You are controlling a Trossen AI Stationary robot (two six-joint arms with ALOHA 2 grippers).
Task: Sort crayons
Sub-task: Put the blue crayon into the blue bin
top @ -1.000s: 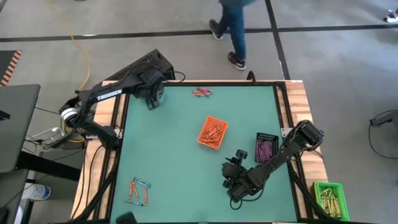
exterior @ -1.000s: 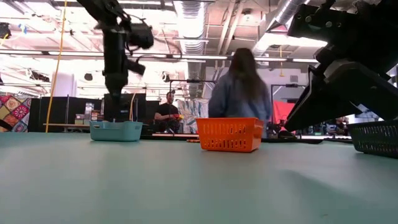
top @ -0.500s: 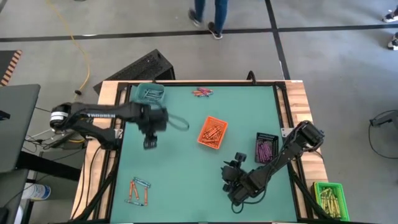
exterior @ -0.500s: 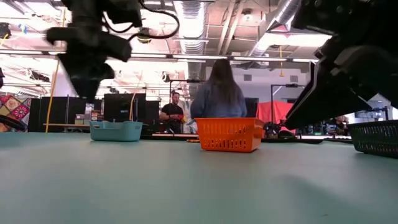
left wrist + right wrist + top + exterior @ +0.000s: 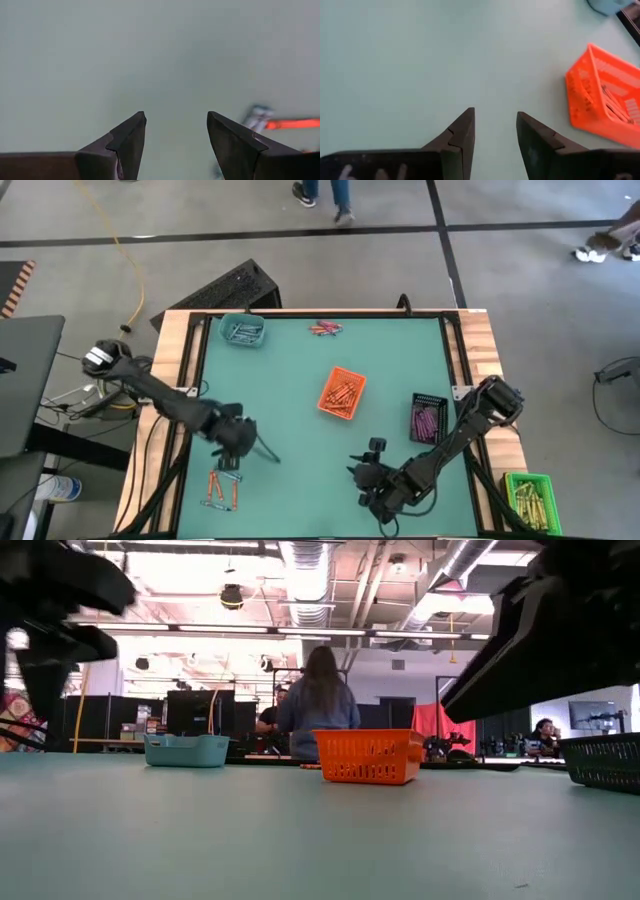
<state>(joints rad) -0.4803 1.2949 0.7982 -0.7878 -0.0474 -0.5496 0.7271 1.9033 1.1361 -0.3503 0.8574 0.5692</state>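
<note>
Crayons are seen sorted into an orange tray [image 5: 342, 393], a dark tray [image 5: 427, 418] and a teal tray [image 5: 243, 332]; loose ones lie at the table's near-left [image 5: 222, 488] and far edge [image 5: 326, 329]. The left gripper [image 5: 232, 462] is held open beside the near-left cluster; the right gripper [image 5: 357, 476], empty, is parted over bare mat.

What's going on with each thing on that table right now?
left gripper: open, empty, above loose crayons
right gripper: open, empty
teal tray: holds blue-grey crayons
orange tray: holds orange crayons
dark tray: holds purple crayons
far crayons: loose, unsorted
</note>
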